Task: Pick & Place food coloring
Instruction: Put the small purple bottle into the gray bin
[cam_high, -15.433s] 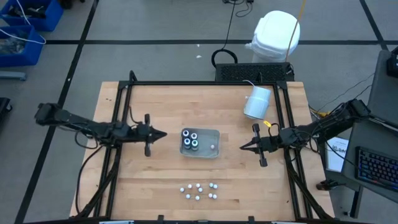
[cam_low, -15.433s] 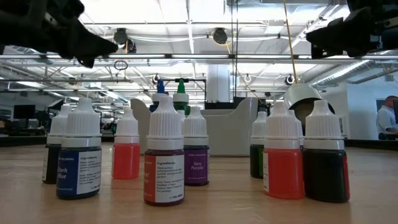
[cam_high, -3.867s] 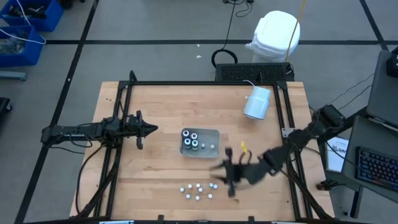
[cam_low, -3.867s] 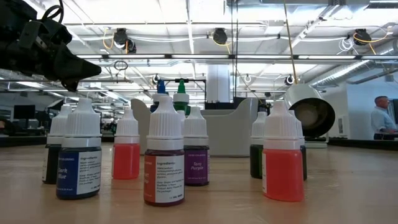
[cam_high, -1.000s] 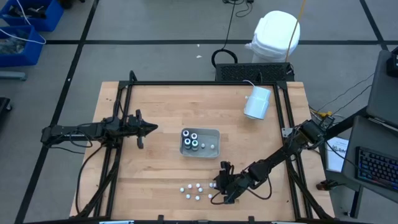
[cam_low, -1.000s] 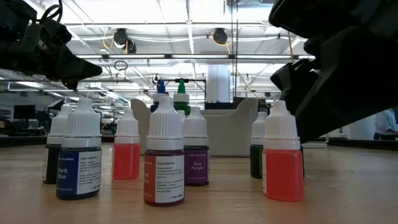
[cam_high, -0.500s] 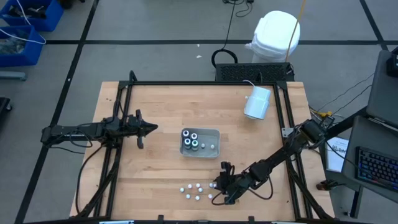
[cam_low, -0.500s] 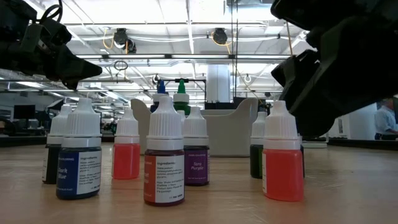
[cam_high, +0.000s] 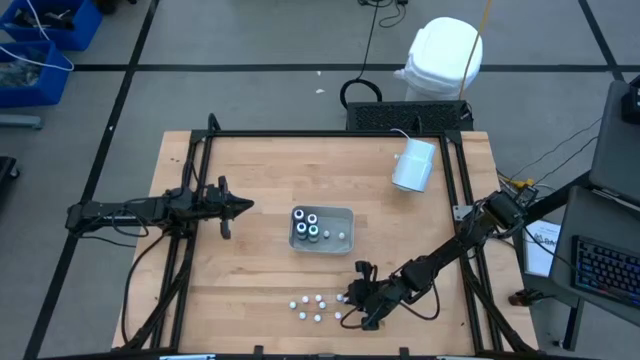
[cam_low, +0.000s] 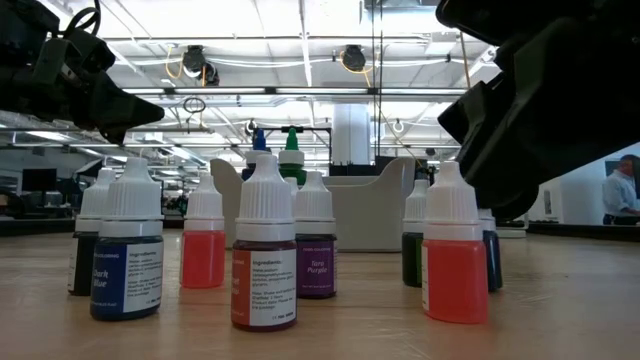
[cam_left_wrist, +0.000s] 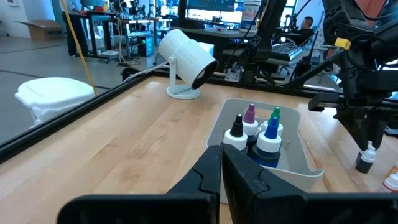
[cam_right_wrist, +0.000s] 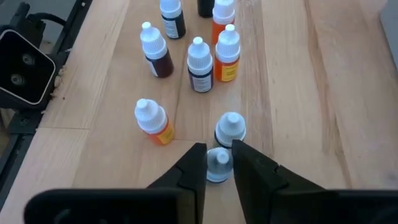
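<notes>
Several tiny white-capped food coloring bottles (cam_high: 318, 305) stand on their bases near the table's front edge; they also show in the low view (cam_low: 264, 250). Four bigger dark bottles (cam_high: 306, 226) stand in the grey tray (cam_high: 347, 214). My right gripper (cam_right_wrist: 219, 163) is low over the right end of the cluster (cam_high: 347, 300), shut on one small bottle. My left gripper (cam_high: 248, 207) hovers shut and empty to the left of the tray, which its wrist view shows just beyond its fingers (cam_left_wrist: 222, 163). My right gripper pinches a small bottle's white cap (cam_right_wrist: 217, 167) between its two fingers. The fingers come slanting down from the table's right. The bottle stands upright under them. The cap hides its base in the wrist view.
A second white-capped bottle (cam_right_wrist: 230, 128) stands right beyond the held one, and an orange one (cam_right_wrist: 152, 120) stands to its side. A big white cylinder (cam_high: 413, 165) stands on its base at the back right. The low camera (cam_right_wrist: 23, 68) sits at the table's edge near the cluster.
My right gripper has stayed low over the right end of the cluster, barely moving. In the low view the dark bottle behind the red one now shows a little farther toward the table's right, still on the table.
</notes>
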